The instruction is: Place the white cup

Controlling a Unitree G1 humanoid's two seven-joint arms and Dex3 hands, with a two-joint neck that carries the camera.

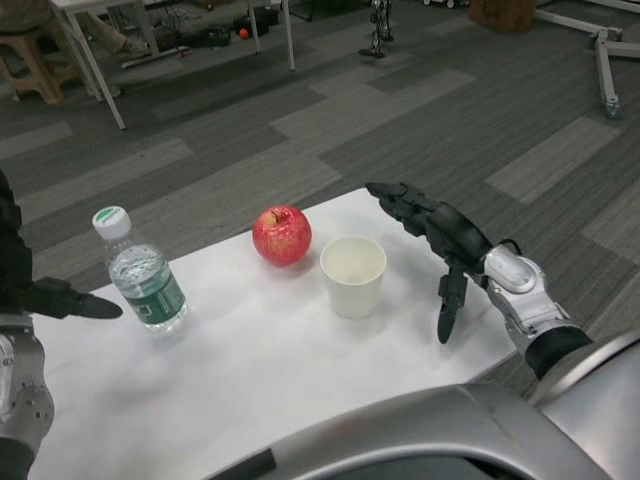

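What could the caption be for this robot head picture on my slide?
White cup stands upright on the table beside a red apple and water bottle, robot's open right hand near it.

White table (250, 370): three items.
Bottle (145, 278) near left edge; apple (282, 236) and cup (353, 275) near far edge.

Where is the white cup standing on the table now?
In the head view, the white cup stands upright on the white table, right of centre, just right of the red apple, with the open right hand beside it, not touching.
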